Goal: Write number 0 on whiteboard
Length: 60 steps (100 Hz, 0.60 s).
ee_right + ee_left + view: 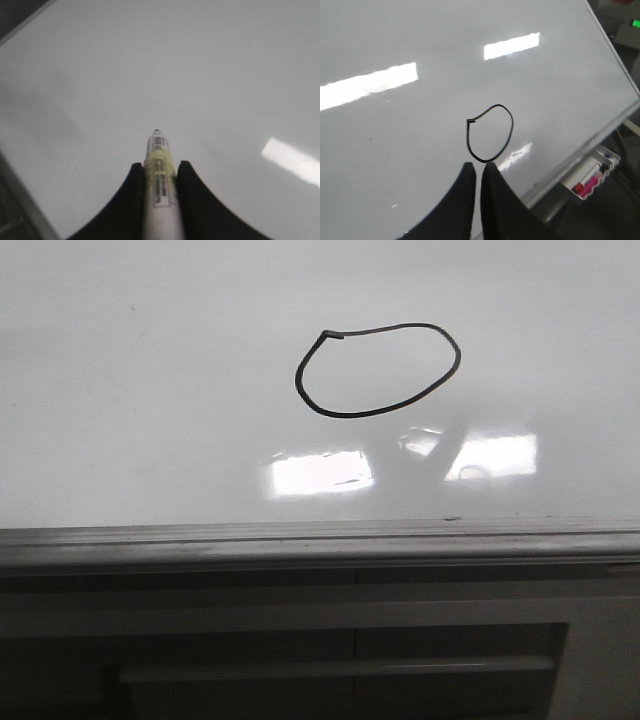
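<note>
Bright glare patches on the whiteboard (pixel 150 360) (probably ceiling lights); soft focus.

Whiteboard (pixel 150 390): smooth, glossy white surface throwing bright reflections; edge strip (pixel 300 535) looks like dull grey metal. Marker (pixel 160 185): smooth plastic barrel with a paper label. Right gripper (pixel 159 172) fingers (pixel 132 200): matt black plastic.
</note>
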Tool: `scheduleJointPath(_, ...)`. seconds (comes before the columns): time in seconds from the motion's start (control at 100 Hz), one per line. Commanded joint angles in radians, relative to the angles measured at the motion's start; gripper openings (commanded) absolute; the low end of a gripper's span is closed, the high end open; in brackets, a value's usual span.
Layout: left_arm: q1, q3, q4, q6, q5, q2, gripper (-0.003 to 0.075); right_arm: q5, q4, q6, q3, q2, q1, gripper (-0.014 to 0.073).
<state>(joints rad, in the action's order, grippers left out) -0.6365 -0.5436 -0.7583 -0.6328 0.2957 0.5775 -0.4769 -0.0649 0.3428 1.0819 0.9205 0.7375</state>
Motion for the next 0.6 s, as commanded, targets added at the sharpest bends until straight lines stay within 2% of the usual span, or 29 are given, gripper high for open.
scheduleJointPath(0.0,-0.002,-0.113,0.057,-0.018,0.122,0.026,0.0097,-0.034,-0.008,0.002,-0.002,0.014,0.056,-0.0049)
scheduleJointPath(0.11,-0.002,-0.24,0.141,-0.033,0.328,0.081,0.0318,-0.022,-0.01,0.017,-0.036,0.044,0.176,-0.0048)
scheduleJointPath(0.16,-0.002,-0.293,0.154,-0.061,0.424,0.109,0.0376,-0.007,-0.01,0.026,-0.039,0.069,0.24,-0.0049)
scheduleJointPath(0.28,-0.002,-0.404,0.143,-0.189,0.638,0.174,0.0386,0.063,-0.01,0.038,-0.037,0.121,0.347,-0.0049)
scheduleJointPath(0.37,-0.002,-0.463,0.146,-0.2,0.758,0.224,0.0386,0.095,-0.01,0.04,-0.027,0.157,0.404,-0.0049)
scheduleJointPath(0.59,-0.002,-0.5,0.161,-0.202,0.808,0.291,0.0386,0.121,-0.01,0.04,-0.005,0.174,0.456,-0.0049)
